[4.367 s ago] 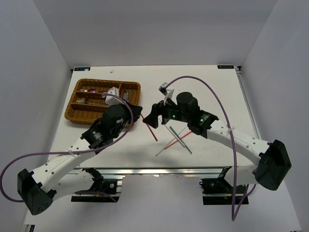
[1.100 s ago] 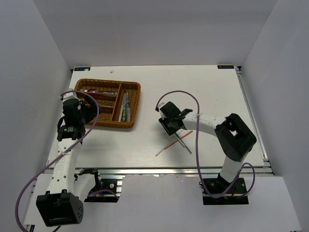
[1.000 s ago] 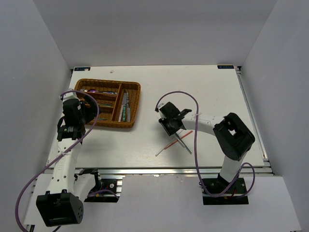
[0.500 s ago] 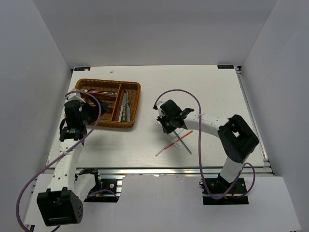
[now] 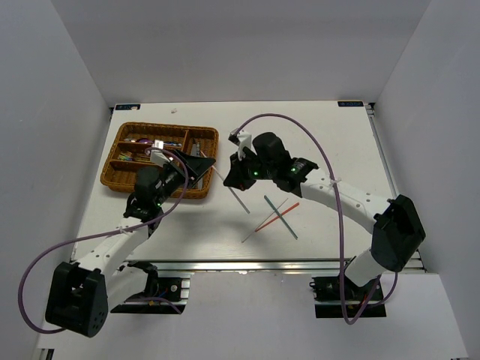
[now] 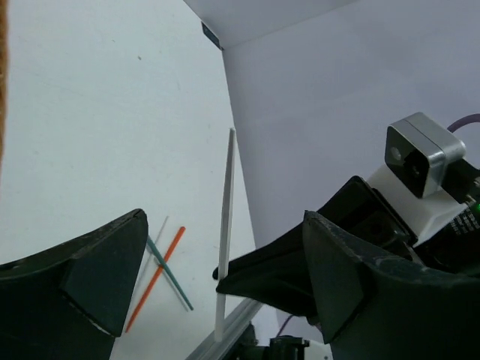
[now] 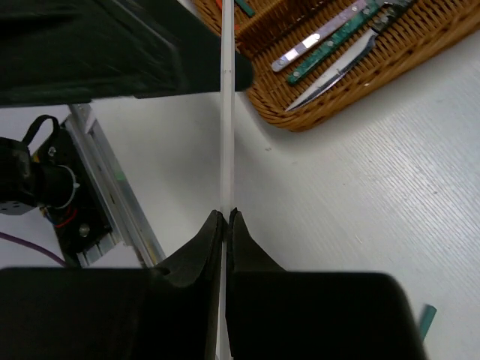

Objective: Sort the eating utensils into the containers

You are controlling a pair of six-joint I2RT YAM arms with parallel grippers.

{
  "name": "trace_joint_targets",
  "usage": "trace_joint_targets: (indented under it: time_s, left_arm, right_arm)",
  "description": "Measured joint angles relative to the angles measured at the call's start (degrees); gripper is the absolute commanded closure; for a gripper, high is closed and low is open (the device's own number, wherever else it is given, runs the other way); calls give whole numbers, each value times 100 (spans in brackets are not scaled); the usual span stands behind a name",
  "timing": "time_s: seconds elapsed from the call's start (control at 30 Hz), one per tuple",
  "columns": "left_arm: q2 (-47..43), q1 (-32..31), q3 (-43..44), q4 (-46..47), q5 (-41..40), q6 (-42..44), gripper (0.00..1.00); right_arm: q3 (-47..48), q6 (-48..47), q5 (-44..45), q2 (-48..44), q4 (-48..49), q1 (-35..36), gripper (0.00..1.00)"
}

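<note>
Top view, left of centre: right-hand sections of the wicker tray point(image 5: 111, 171) covered by the left gripper point(image 5: 204, 166). Utensils in the exposed sections too small to tell apart. Part of the pale chopstick point(image 5: 244, 204) masked by the right gripper point(image 5: 231, 178).

Left wrist view: tray reduced to a brown sliver at the left edge. Both left fingers point(image 6: 82, 285) out of focus and cut by the bottom edge. Right gripper partly behind the right-hand finger.

Right wrist view: pale chopstick running out past the top edge. Tray cropped at top and right, its left part behind a dark blurred finger. Far ends of the knives point(image 7: 322, 36) out of frame at the top. Teal chopstick point(image 7: 426, 316) showing one end only, lower right.
</note>
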Motion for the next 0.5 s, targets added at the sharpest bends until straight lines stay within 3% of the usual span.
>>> trace_joint_targets:
  time_s: [0.1,0.13,0.2,0.23,0.33,0.37,0.4,0.43,0.5]
  left_arm:
    - [203,-140,26,227,-24,-94,26]
    - [260,-168,42,245,-42,-107,40]
    - [330,-203,55,240,-79,-105,54]
    - [354,-212,66,223,-103,-105,71]
    - [433,-221,133,195,-131,-70,96]
    - [452,-223,195,155,-133,-20,100]
    - [474,-234,267,63,-142,44,100]
    - [501,-236,352,-55,-181,66,100]
    - [546,-234,577,-435,-393,173,100]
  right_arm:
    - [107,76,-70,0,4,92,100]
    - [127,92,-101,0,11,125,100]
    - [151,116,-140,0,13,184,100]
    - [153,127,-157,0,13,214,100]
    - [160,155,-155,17,-4,275,99]
    - [160,157,-146,42,-4,280,94]
    - [162,175,-131,59,9,278,85]
    - [162,186,-105,72,48,271,58]
    - [153,275,-20,74,114,267,15]
